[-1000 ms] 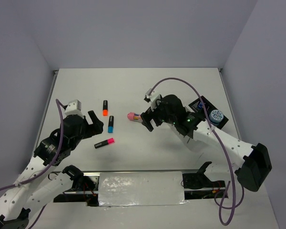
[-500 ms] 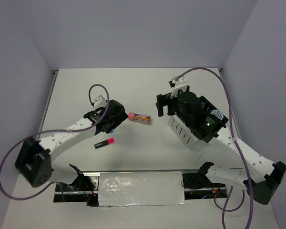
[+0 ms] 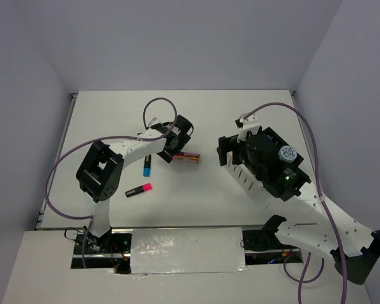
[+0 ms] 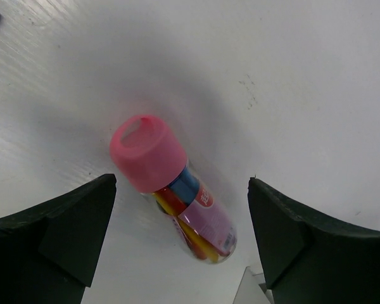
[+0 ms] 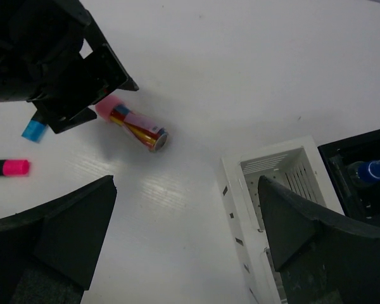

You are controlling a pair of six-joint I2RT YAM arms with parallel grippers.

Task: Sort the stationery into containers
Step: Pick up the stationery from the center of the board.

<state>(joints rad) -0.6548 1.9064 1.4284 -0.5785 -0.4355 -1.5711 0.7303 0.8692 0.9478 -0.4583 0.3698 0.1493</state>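
The pink-capped tube (image 3: 190,158) lies on its side on the white table. In the left wrist view its pink cap (image 4: 147,152) points up-left and it lies between my open fingers (image 4: 57,234). My left gripper (image 3: 177,151) hovers open just over it. My right gripper (image 3: 223,151) is open and empty over the left edge of the white organizer (image 3: 244,179). A blue highlighter (image 3: 146,166) and a pink highlighter (image 3: 139,189) lie left of the tube. A blue round tub (image 3: 286,154) sits in the organizer. The orange highlighter is hidden.
The organizer's black compartment (image 5: 361,190) holds a blue item (image 5: 373,170) in the right wrist view, next to a white compartment (image 5: 278,168). The left arm (image 3: 130,147) stretches across the table's left half. Walls stand at the table's back and sides.
The tube, under my right gripper one second ago, now lies under my left gripper on the table. My right gripper has drawn back right to the organizer. My left arm has swung in over the tube.
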